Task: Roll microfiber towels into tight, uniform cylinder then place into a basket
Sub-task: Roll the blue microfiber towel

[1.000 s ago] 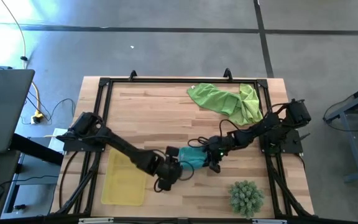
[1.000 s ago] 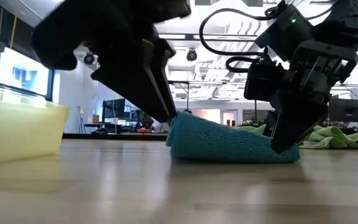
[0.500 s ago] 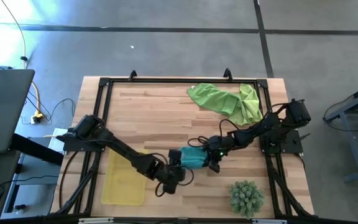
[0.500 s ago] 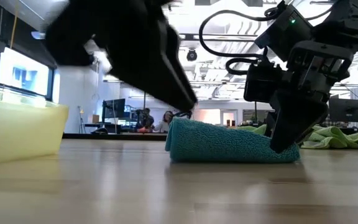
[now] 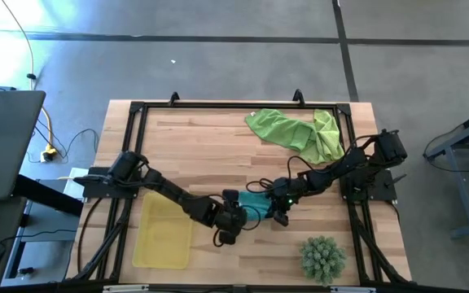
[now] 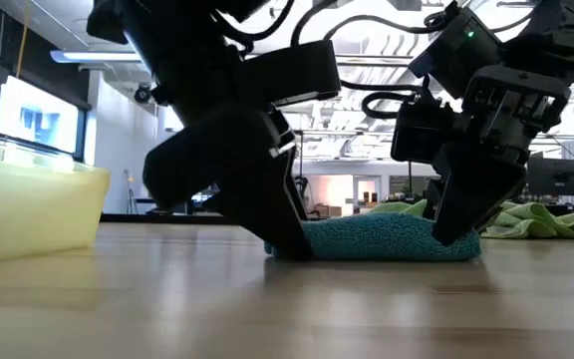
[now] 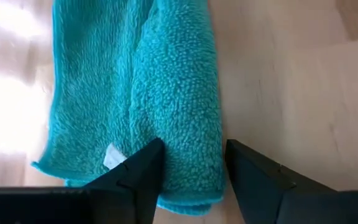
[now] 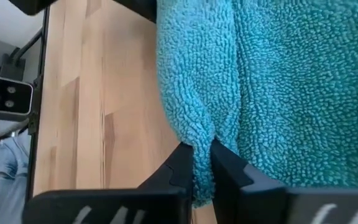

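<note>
The teal towel [image 5: 255, 205] lies partly rolled on the wooden table, near the front middle. My left gripper [image 7: 194, 149] is low at the towel's left end [image 6: 287, 239]. It is open, with one finger on either side of the rolled fold. My right gripper [image 8: 202, 149] is shut on the towel's right end [image 6: 451, 234]. Two lime green towels [image 5: 295, 130] lie in a heap at the far right. The yellow basket [image 5: 163, 236] stands at the front left. My left gripper has its fingers [image 7: 143, 168] on either side of the towel's rolled fold [image 7: 188, 124], coming from above and lying along the fold; whether they touch it, I cannot tell. My right gripper pinches a raised fold [image 8: 202, 134] at the towel's right end between its two fingers, slanting down from the right. The towel lies on the table.
A spiky green plant [image 5: 322, 257] stands at the front right. The basket's wall [image 6: 28, 209] shows at the left of the low view. Black frame rails run along the table's edges. Bare wood lies at the far left and in front of the towel.
My left gripper has moved toward the table's right, turned, and come down over the teal towel's left end, now straddling the rolled fold. My right gripper has kept its hold.
</note>
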Motion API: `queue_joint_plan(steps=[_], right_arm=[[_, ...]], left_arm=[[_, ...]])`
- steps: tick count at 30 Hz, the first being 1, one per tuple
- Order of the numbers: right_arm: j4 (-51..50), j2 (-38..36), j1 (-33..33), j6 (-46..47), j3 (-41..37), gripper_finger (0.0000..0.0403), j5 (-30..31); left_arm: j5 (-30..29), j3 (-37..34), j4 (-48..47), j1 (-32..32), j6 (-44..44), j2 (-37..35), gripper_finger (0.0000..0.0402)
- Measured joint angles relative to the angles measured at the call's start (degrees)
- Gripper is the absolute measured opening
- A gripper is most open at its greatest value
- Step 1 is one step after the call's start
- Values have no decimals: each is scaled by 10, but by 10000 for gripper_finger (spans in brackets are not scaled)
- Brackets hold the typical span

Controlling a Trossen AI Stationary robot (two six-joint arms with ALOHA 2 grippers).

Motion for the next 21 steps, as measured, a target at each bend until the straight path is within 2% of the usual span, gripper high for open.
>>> queue_joint_plan(steps=[7, 12, 15, 21], right_arm=[[-5, -16, 0, -117, 0, 61, -2], [-27, -56, 0, -226, -3, 103, 3], [-50, -87, 0, -287, -3, 126, 3], [-83, -133, 39, -425, -2, 150, 30]], left_arm=[[83, 1, -7, 20, -85, -1, 103], [181, 2, 4, 37, -133, 0, 60], [235, 1, 17, 51, -185, 0, 46], [269, 0, 18, 71, -258, 1, 39]])
